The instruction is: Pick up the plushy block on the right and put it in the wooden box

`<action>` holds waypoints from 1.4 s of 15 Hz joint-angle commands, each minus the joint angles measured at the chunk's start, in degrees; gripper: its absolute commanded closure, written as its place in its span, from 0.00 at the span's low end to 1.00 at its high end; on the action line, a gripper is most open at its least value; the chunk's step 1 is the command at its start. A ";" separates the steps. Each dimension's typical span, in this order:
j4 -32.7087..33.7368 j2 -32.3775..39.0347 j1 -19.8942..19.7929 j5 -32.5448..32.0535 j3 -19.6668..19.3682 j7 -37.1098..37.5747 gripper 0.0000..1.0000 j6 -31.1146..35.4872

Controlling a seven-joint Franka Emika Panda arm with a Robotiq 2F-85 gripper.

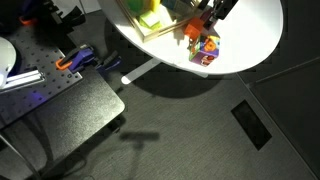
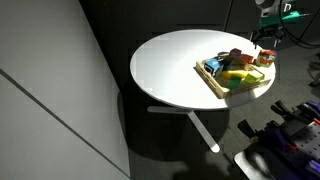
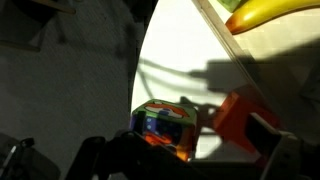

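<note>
1. Far left, in an exterior view, orange-and-blue clamps (image 1: 70,62) lie on a perforated bench, well apart from the work area.

2. The round white table (image 2: 170,70) carries all task items. The shallow rectangular wooden box (image 2: 210,80) sits toward one side of the table top. It already contains several items, including a curved yellow banana-shaped toy (image 2: 238,76).

3. In the wrist view, the table (image 3: 180,60) fills the centre. A corner of the wooden box (image 3: 212,14) and the yellow banana-shaped toy (image 3: 270,12) occupy the upper right.

4. The multi-coloured plush block (image 3: 165,125), with blue, orange and green patches, rests on the table near its edge, outside the wooden box. In an exterior view the block (image 1: 207,50) lies directly below the arm and just beside the box (image 1: 160,36).

5. An orange block-shaped object (image 3: 240,118) stands just beside the plush block on its right.

6. The Robotiq gripper (image 3: 185,150) is positioned over the plush block. The fingers are spread wider than the block, one on either side of it. They hold nothing. In an exterior view the gripper (image 1: 207,30) hangs just above the block.
</note>
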 commanded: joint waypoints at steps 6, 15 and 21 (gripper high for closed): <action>3.84 5.10 -2.94 5.40 -0.56 3.04 0.00 6.76; 3.23 8.85 -1.52 3.99 -1.86 3.47 0.00 15.60; 3.62 9.85 0.71 0.82 -4.31 3.52 0.00 15.96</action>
